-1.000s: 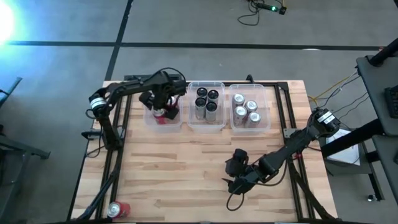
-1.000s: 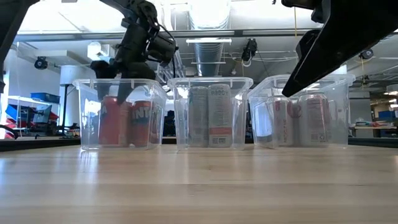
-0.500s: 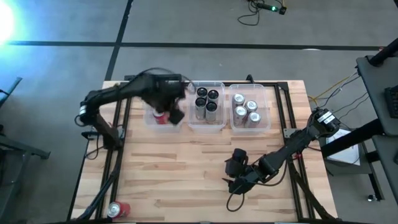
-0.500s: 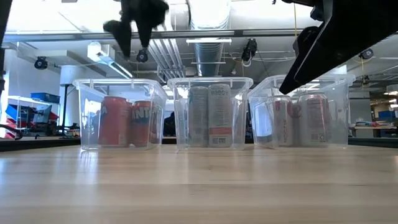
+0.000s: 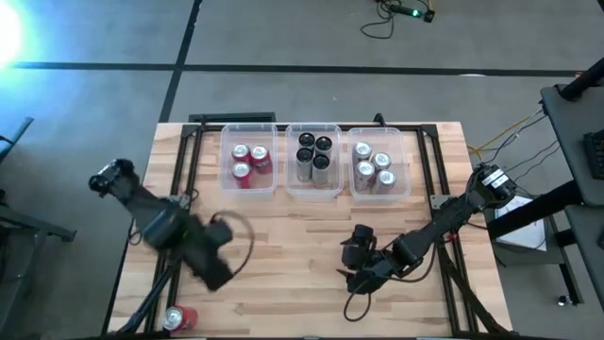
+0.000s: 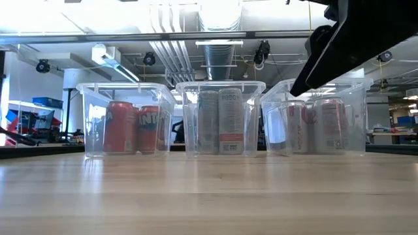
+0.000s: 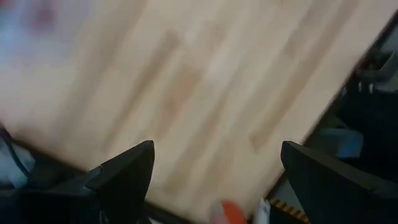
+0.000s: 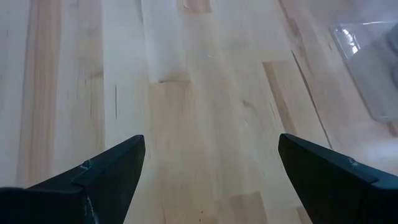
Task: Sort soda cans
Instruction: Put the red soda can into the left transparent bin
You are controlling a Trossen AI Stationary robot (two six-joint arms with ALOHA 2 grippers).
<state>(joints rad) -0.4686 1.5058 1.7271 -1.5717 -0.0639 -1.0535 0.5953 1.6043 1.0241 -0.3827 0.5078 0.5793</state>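
wood table (image 5: 302,246): left tool (image 5: 215,274) open, swung off red-can bin (image 5: 249,170) twd front-left; right tool (image 5: 356,274) open.

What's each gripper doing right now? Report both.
Left gripper: open, empty, above the table's front-left area.
Right gripper: open, empty, low over the table.

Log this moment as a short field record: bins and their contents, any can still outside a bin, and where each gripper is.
left bin: three red cans
middle bin: four black-topped cans
right bin: four silver cans
unsorted: one red can standing at the table's near left corner
left gripper: open, empty, over the near left table, close to that can
right gripper: open, empty, over bare wood at near right
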